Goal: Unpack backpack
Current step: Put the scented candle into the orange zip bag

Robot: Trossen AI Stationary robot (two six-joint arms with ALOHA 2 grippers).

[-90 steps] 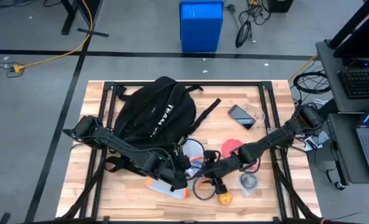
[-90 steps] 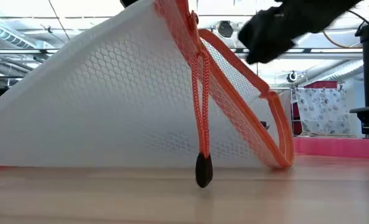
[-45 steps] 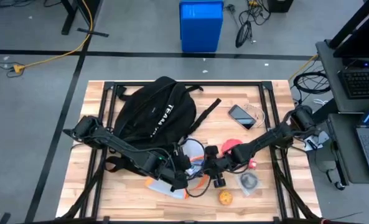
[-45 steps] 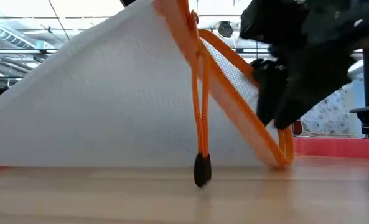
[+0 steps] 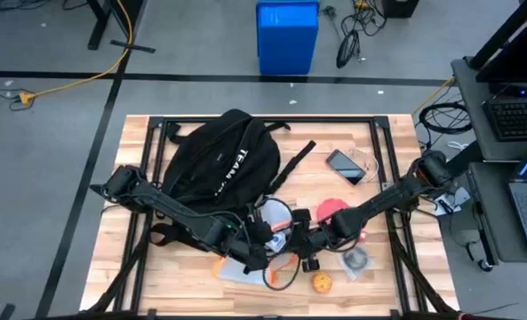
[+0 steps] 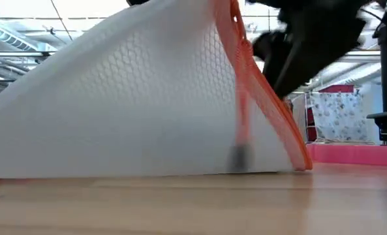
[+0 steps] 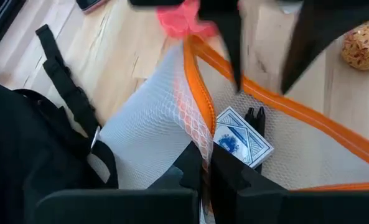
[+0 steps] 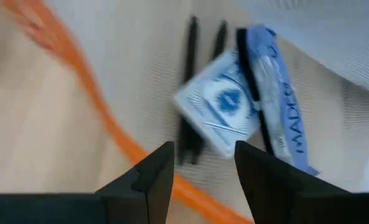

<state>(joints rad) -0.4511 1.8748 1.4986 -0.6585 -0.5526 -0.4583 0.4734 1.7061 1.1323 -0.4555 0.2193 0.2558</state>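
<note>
Wooden desk (image 5: 370,142) is carrying the black backpack (image 5: 219,160), lying toward its far left corner. White mesh pouch (image 7: 172,118) with orange zipper trim is being lifted near the front edge, the left gripper (image 7: 204,171) pinching its rim with fingers clamped together. Right gripper (image 8: 203,165), fingers apart, is hovering over the pouch's opening, above a blue card pack (image 8: 220,107).

White lettering reading "TEAM" runs along the backpack (image 5: 217,158) in the high view; the characters after that word are too small to make out. In the right wrist view, a blue wrapper (image 8: 282,106) inside the mesh pouch (image 8: 333,68) carries print that starts "MADE"; the rest is blurred.
</note>
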